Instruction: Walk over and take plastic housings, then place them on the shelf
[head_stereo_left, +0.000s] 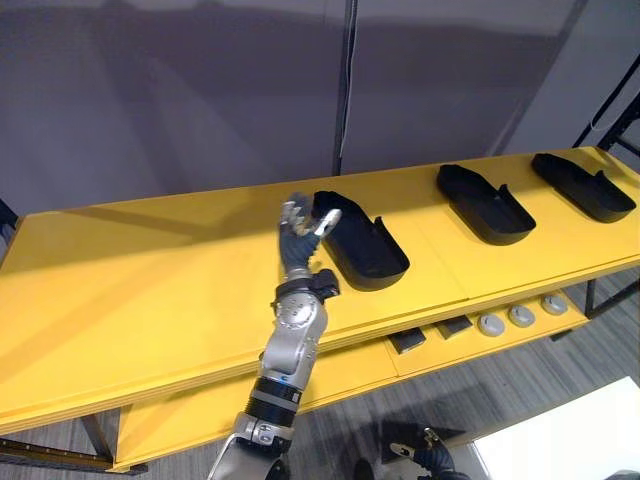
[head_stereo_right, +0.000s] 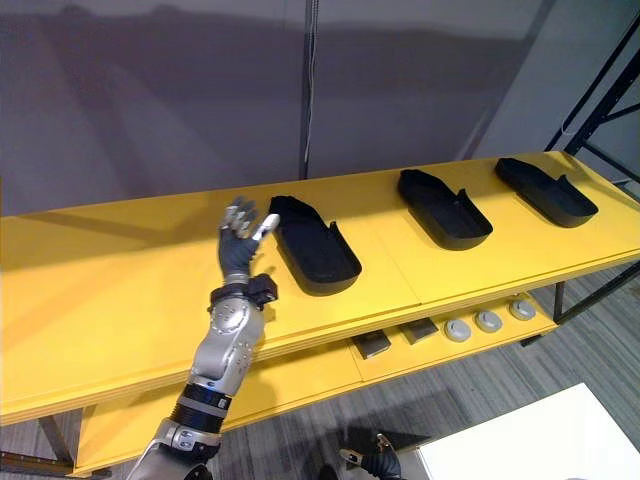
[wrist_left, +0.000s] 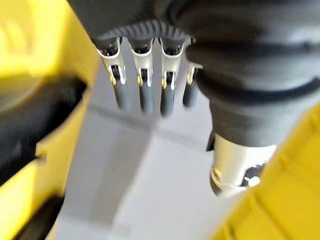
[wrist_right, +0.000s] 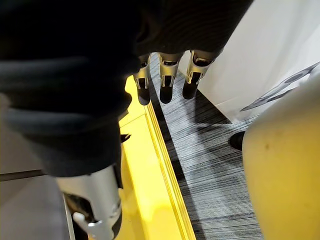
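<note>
1. While the eye views show the left hand (head_stereo_left: 298, 240) raised over the yellow shelf (head_stereo_left: 120, 290), its wrist view shows the fingers (wrist_left: 142, 92) straight, grasping nothing.
2. The right wrist view has the right hand (wrist_right: 167, 80) hanging empty, fingers relaxed, over grey floor (wrist_right: 215, 165) beside the shelf's edge.
3. Three black plastic housings (head_stereo_left: 360, 248) lie well apart on the shelf top, hollows up and empty; the left thumb is just beside the leftmost.
4. Lower tier (head_stereo_left: 350, 375): three grey discs (head_stereo_left: 521, 316), two dark blocks (head_stereo_left: 407, 342).

Left housing (head_stereo_left: 360, 245), middle housing (head_stereo_left: 485, 205), right housing (head_stereo_left: 583, 185), three long shallow black plastic shells with raised rims, hollow side up, lying apart in a row on the yellow worktop (head_stereo_left: 150, 290), all slanted alike
</note>
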